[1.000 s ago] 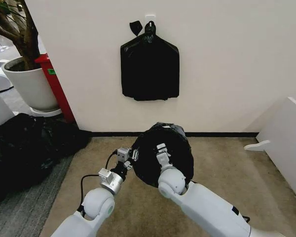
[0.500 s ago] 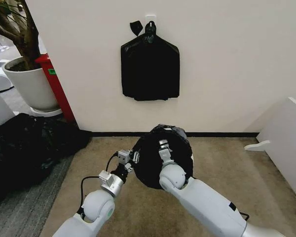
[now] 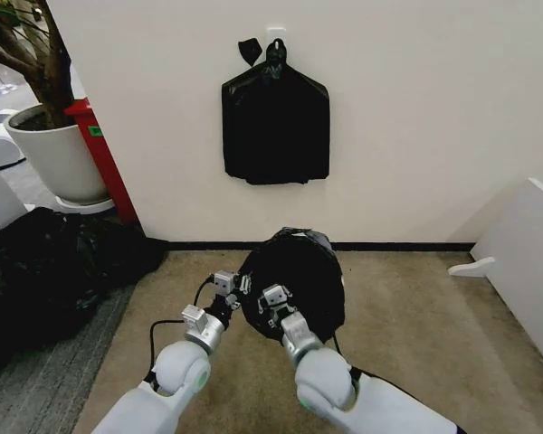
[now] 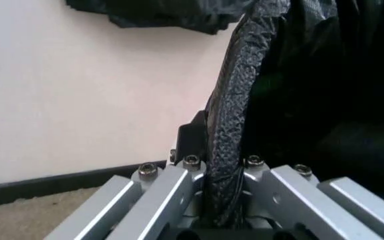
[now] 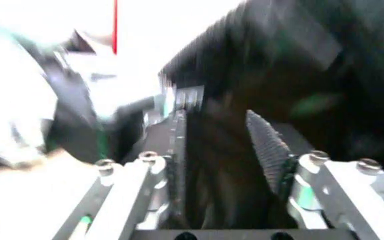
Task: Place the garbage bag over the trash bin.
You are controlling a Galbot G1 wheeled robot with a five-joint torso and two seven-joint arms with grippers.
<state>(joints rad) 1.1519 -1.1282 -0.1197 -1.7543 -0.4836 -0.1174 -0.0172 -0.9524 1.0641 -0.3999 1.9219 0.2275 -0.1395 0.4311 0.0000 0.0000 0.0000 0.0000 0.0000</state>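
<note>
beige carpet (image 3: 416, 344), left end effector (image 3: 238, 291) pinching garbage bag (image 3: 299, 271) rim

Office corner, carpet (image 3: 416, 362), potted tree (image 3: 50, 136)

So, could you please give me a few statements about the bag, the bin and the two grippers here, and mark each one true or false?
1. The garbage bag already covers the top of the bin. True.
2. The left gripper is shut on a fold of the bag. True.
3. The right gripper is shut tight with nothing between its fingers. False: its fingers stand apart, with black plastic in the gap.
4. The bundle of black bags lies on the floor. False: it hangs on the wall.
5. A white planter pot stands at the robot's left. True.
</note>
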